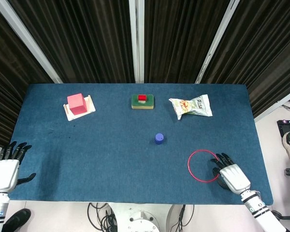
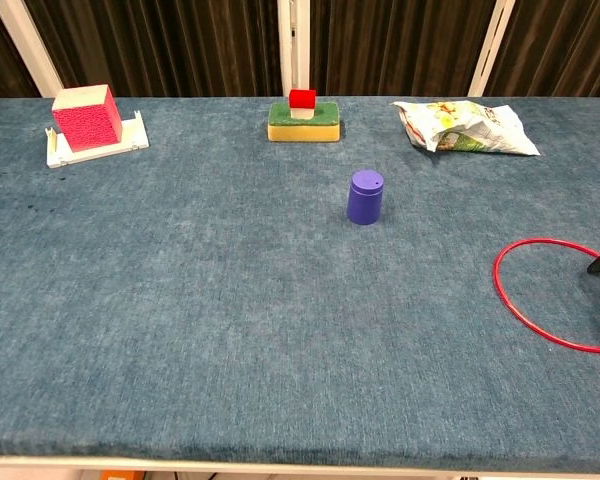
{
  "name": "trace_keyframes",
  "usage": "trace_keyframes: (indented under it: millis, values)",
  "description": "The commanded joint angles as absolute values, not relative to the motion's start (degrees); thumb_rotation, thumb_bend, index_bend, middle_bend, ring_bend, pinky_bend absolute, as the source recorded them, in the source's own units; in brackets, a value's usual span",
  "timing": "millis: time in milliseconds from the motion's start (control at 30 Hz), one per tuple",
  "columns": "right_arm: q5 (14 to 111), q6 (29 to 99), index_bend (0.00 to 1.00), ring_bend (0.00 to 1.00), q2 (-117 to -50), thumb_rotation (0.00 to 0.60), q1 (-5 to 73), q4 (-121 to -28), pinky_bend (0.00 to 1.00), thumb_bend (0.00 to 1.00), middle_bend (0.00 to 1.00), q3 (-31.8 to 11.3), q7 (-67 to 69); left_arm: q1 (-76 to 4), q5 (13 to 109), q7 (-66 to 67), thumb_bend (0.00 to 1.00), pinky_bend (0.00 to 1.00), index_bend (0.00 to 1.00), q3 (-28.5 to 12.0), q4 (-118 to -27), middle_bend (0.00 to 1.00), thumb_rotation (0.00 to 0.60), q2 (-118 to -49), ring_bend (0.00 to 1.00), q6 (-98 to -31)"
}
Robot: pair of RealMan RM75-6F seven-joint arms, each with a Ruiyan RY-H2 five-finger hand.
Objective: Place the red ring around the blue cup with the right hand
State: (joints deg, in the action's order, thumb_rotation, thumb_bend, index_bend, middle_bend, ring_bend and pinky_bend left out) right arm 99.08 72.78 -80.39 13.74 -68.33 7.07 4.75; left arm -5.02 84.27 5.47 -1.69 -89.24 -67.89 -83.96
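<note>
Currently: red ring [image 1: 203, 166] flat nr counter's [image 1: 111, 154] front-right corner, well apart from blue cup [image 1: 158, 138]. Right robot hand [image 1: 230, 175] at ring's right rim, fingers spread, holding nothing. Ring prob. light, thin, stiff; pinch rim.

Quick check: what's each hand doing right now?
Left hand: open, holding nothing.
Right hand: open, fingers at the ring's edge, no grip visible.

Blue-clothed table [image 1: 87, 145] before dark pleated curtains [image 1: 87, 38].
</note>
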Motion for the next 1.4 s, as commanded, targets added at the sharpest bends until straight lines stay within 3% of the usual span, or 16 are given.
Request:
trace_keyframes:
  millis: [33,600,800,1167,1400]
  values:
    - [99.0,72.8,0.58,0.00,-80.5,0.600,13.8,-68.3,0.00,0.37,0.20,7.1,4.9,-5.0,84.3,5.5,0.09,0.00,0.17,-1.7,-89.2,0.11,0.600,-68.0,0.00,-84.0]
    - [98.1,75.1,0.69,0.00,-79.2,0.600,14.2,-70.7,0.00,0.41,0.27,5.9,4.7,-5.2,84.3,5.4,0.09,0.00,0.17,-1.8,-89.0,0.11,0.600,-68.0,0.00,-83.8]
    - [98.1,78.0,0.77,0.00,-79.0,0.600,14.2,-71.4,0.00,0.42,0.32,4.3,3.9,-5.3,84.4,5.3,0.09,0.00,0.17,-1.9,-89.0,0.11,0.600,-68.0,0.00,-83.8]
    - [98.4,84.1,0.80,0.00,-78.2,0.600,16.1,-73.4,0.00,0.42,0.34,-1.3,2.2,-5.8,84.8,5.4,0.09,0.00,0.17,-2.1,-88.9,0.11,0.600,-68.0,0.00,-83.5]
    - [98.4,78.6,0.81,0.00,-77.5,0.600,22.9,-76.3,0.00,0.42,0.34,-5.1,1.6,-6.2,84.9,5.5,0.09,0.00,0.17,-2.3,-89.0,0.11,0.600,-67.9,0.00,-83.3]
